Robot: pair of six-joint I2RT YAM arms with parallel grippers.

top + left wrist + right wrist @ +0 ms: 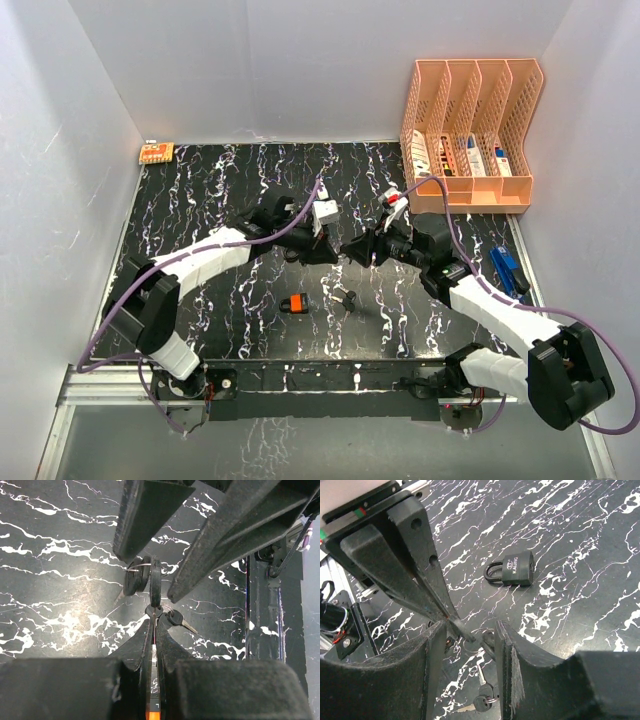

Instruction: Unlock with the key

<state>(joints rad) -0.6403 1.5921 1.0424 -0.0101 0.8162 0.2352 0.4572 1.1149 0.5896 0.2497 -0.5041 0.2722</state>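
Key bunch [135,580], black round heads, steel ring, pinched in left tool [155,629]; right tool [470,627] wide.

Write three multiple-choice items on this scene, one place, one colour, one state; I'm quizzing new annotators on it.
1. Where is the padlock? A on the table B in the file rack C held by a gripper
2. What colour is the file rack? A blue B peach-orange C green
3. The fingers of the right gripper are: A shut on the padlock B open beside the keys C out of view
Answers: 1A, it lies unheld. 2B, seen overhead. 3B, they stand apart; the left gripper pinches the keys.
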